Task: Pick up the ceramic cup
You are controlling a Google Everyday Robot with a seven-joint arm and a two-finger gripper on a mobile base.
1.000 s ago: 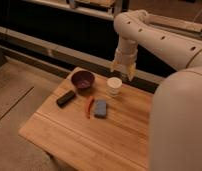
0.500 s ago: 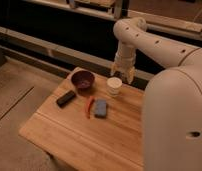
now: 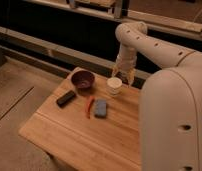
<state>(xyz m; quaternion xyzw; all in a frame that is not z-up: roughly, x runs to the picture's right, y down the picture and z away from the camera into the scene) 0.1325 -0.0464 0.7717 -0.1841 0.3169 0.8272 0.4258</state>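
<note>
The ceramic cup (image 3: 114,85) is small, white and cylindrical. It stands upright near the far edge of the wooden table (image 3: 74,137), just right of the dark maroon bowl (image 3: 83,79). My gripper (image 3: 123,75) hangs from the white arm high above the table, well above the cup's rim.
A black rectangular object (image 3: 66,98) lies left of centre. A red pen-like item (image 3: 88,106) and a blue-grey sponge (image 3: 100,108) lie in the middle. The robot's white body (image 3: 174,125) covers the table's right side. A dark wall with rails runs behind.
The arm has swung in and lowered, but the gripper is still well above the cup. The cup and the other objects have not moved.
</note>
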